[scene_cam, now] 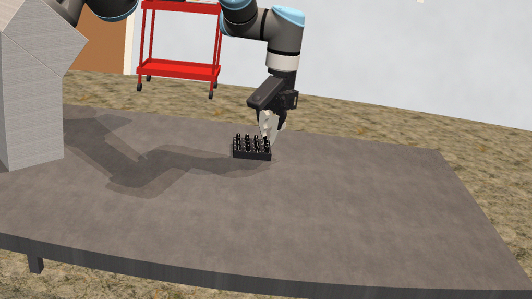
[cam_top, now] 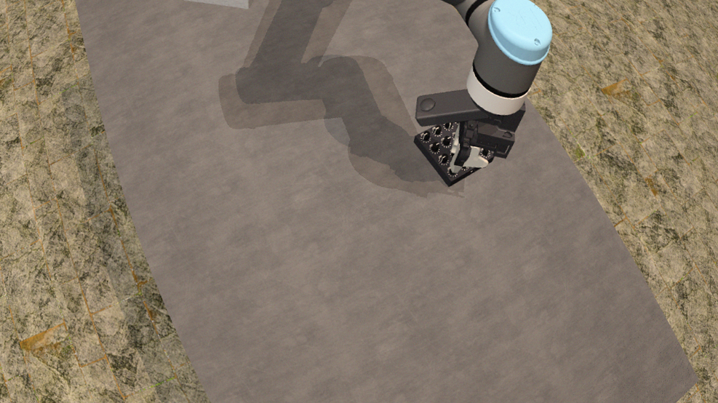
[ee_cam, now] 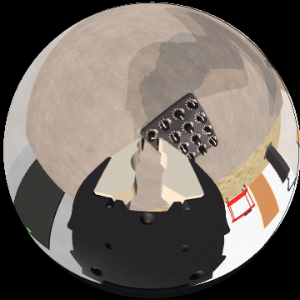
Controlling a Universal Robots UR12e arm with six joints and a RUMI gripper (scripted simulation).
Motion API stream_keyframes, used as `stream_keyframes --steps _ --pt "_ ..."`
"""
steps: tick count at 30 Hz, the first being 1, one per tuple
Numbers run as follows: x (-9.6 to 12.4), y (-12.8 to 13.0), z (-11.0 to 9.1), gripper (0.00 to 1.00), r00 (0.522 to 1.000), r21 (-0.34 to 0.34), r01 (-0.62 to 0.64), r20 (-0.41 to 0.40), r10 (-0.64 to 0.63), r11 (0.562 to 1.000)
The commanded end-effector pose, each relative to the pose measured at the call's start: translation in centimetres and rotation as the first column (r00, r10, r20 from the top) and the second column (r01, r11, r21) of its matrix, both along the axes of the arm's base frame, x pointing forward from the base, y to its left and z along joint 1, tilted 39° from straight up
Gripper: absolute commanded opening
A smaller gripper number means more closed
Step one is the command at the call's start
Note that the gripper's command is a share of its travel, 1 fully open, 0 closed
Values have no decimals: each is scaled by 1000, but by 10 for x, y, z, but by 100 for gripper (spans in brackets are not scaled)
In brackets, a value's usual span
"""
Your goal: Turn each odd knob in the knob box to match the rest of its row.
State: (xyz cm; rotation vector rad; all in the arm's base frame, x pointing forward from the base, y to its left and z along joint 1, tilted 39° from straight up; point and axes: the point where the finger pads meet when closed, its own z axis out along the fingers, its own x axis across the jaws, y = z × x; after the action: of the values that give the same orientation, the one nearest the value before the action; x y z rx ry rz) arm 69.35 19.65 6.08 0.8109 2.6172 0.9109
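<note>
My fingers (cam_top: pixel 455 165) (scene_cam: pixel 267 140) stand close, a narrow gap between their tips; I cannot tell whether they clamp a knob. The knob box (cam_top: pixel 432 160) (scene_cam: pixel 251 156) (ee_cam: pixel 183 120) lies right under them, right of centre in the wrist view. My fingers hide part of it. A red cart (scene_cam: pixel 176 68) (ee_cam: pixel 239 199) stands beyond the table (cam_top: pixel 395 312) (scene_cam: pixel 294 228) (ee_cam: pixel 83 92). The box is black, with upright black knobs ringed by pale marks.

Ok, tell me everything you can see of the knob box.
The box is black, squarish and low, plastic by its look. Black knobs stand in rows on top, each visible one ringed by pale marks. It sits flat on the table. The claw reaches down over one side, hiding some knobs; whether it touches any is unclear.
</note>
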Motion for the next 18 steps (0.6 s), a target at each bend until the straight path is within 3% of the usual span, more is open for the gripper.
stream_keyframes --steps 1,18 --pt "-3 1 -2 11 1000 1 -1 -1 1 1000" --pt "-2 0 -1 11 1000 1 -1 1 1 1000"
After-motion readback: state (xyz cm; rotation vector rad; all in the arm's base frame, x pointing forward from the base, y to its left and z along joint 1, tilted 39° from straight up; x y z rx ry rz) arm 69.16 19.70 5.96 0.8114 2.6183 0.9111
